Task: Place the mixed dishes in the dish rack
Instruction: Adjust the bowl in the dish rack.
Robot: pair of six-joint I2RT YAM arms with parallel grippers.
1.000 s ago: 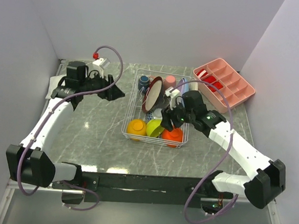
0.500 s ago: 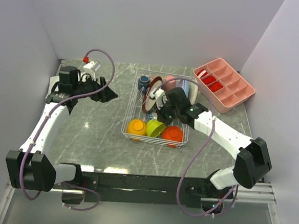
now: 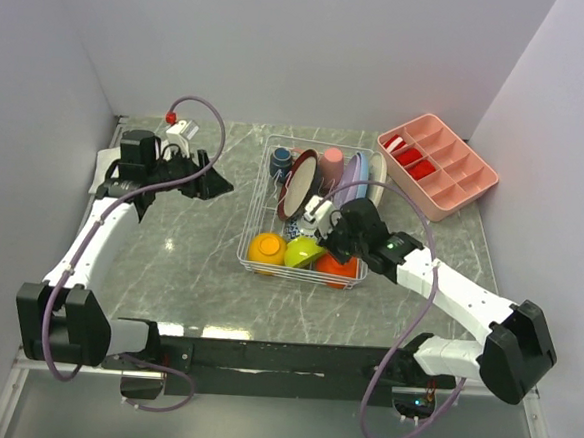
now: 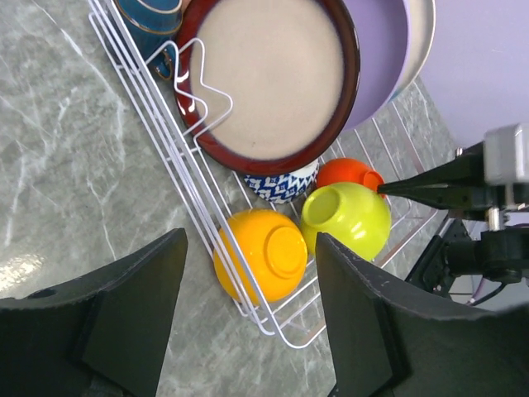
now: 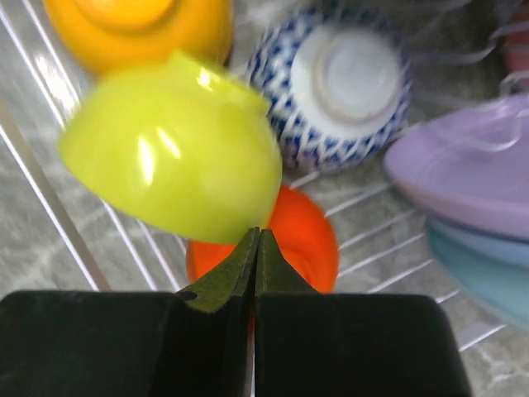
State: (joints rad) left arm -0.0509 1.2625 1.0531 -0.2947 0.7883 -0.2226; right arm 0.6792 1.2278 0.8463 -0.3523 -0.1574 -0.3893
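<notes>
The dish rack [image 3: 255, 211] stands mid-table, loaded. Along its front lie an orange-yellow bowl [image 3: 267, 247], a lime bowl [image 3: 303, 250] and a red-orange bowl [image 3: 337, 266]. Behind them are a blue-patterned bowl [image 3: 293, 226], a dark-red-rimmed plate [image 3: 302, 183], a navy cup [image 3: 281, 160], a pink cup [image 3: 331, 162] and a lavender plate [image 3: 353, 175]. My right gripper [image 5: 258, 240] is shut on the rim of the lime bowl, its tip over the red-orange bowl [image 5: 306, 244]. My left gripper [image 4: 248, 322] hangs open over the table left of the rack [image 4: 178, 157], holding nothing.
A pink compartment tray [image 3: 439, 164] with red pieces sits at the back right. A white cloth [image 3: 103, 171] lies against the left wall under the left arm. Walls close in on three sides.
The right gripper went from open to shut; it swung toward the rack's middle and has come back over the front bowls. The left arm shifted slightly left and stayed open.
</notes>
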